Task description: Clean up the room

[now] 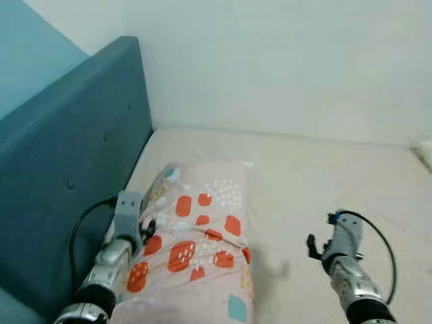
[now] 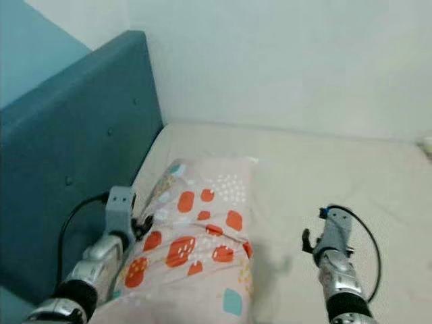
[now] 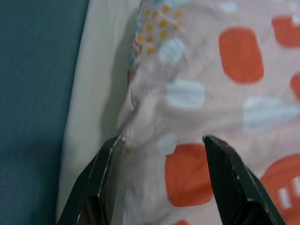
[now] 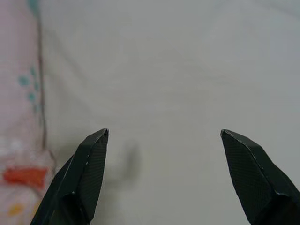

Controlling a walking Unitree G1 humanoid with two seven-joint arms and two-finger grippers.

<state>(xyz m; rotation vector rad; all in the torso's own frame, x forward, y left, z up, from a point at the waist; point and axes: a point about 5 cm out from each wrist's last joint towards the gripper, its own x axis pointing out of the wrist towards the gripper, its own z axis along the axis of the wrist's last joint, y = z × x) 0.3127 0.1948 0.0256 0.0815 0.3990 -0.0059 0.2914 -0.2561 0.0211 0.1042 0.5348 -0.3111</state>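
A pink pillow [image 1: 199,246] with orange, white and teal patches lies on the bed, its long side running along the headboard side. My left gripper [image 3: 161,140] is open at the pillow's left edge, its fingers straddling a fold of the fabric without closing on it. In the head views the left wrist [image 1: 128,216] sits between pillow and headboard. My right gripper [image 4: 164,136] hangs open over bare sheet to the right of the pillow, with the pillow's edge [image 4: 21,117] off to one side. The right wrist [image 1: 341,239] is near the bed's front right.
A blue padded headboard [image 1: 67,162] rises along the left. The cream sheet [image 1: 324,175] stretches from the pillow to the pale wall [image 1: 283,61] at the back. A small pale object [image 1: 425,152] lies at the far right edge.
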